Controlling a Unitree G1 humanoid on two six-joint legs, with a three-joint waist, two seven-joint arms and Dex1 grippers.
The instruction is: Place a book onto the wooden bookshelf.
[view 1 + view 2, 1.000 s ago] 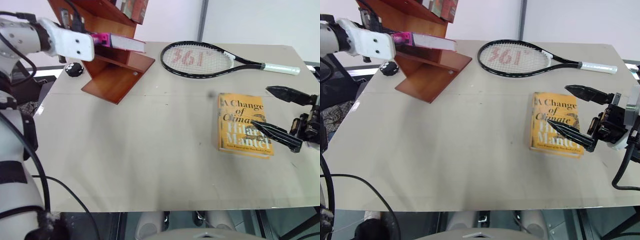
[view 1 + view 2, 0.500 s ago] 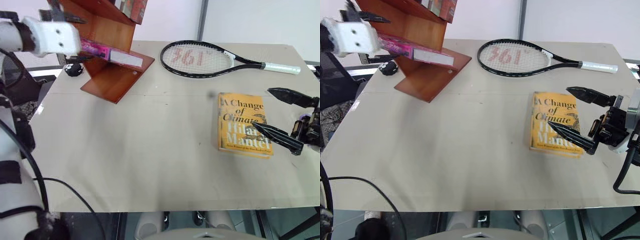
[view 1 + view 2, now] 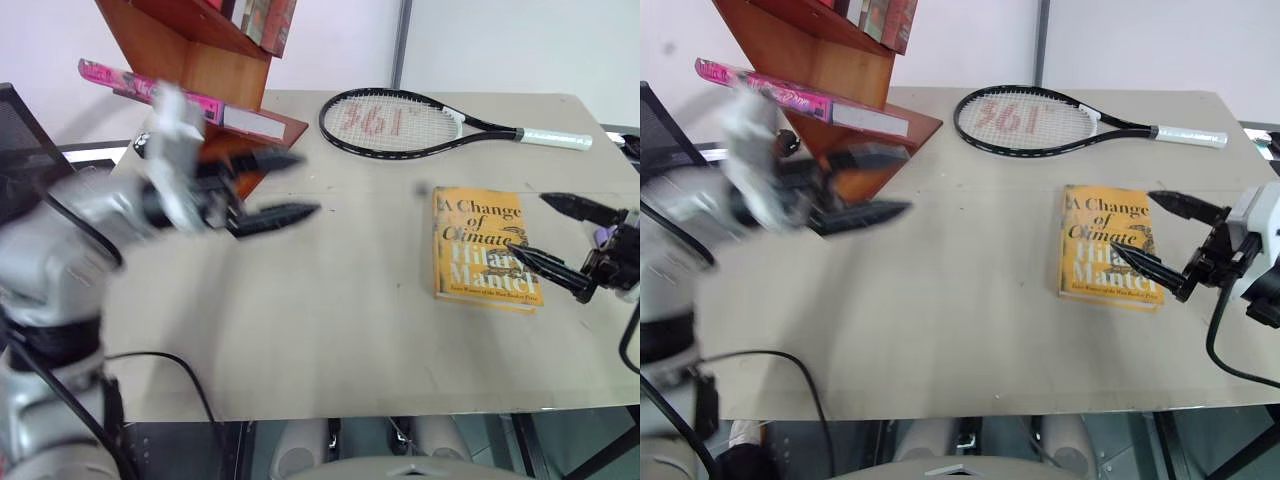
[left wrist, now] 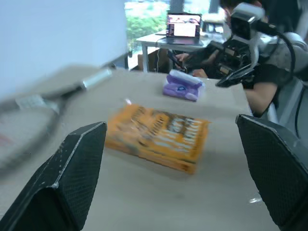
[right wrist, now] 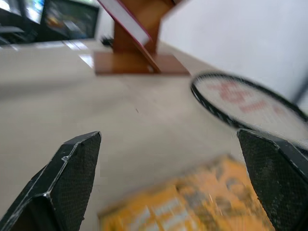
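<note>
Looking over the surface (image 3: pixel 330 330), we see the pink book (image 3: pixel 800 98) lying on a slanted board of the wooden bookshelf (image 3: pixel 205 60), well apart from both grippers and touched by neither. We judge the placing done: the book leans along the slope with its lower end toward the shelf's flat base, so the slant itself keeps it from sliding off.

Our left gripper (image 3: pixel 285 185) hangs over the surface just in front of the shelf's base, blurred, its jaws spread wide with nothing between them. That suits a hand which has no more business with the book. Our right gripper (image 3: pixel 1165 235) hovers at the near right edge, jaws likewise spread and empty, with the yellow-orange book (image 3: pixel 485 245) lying flat just beside its tips. The tennis racket (image 3: pixel 430 120) lies beyond that book, far from either set of jaws.

The pink book is thick, with a bright magenta cover and white page edges turned toward the middle of the surface. Its upper end juts past the shelf's outer side, away from the left jaws. We cannot read any title. Other books (image 3: pixel 258 18) stand on a higher board above it.
</note>
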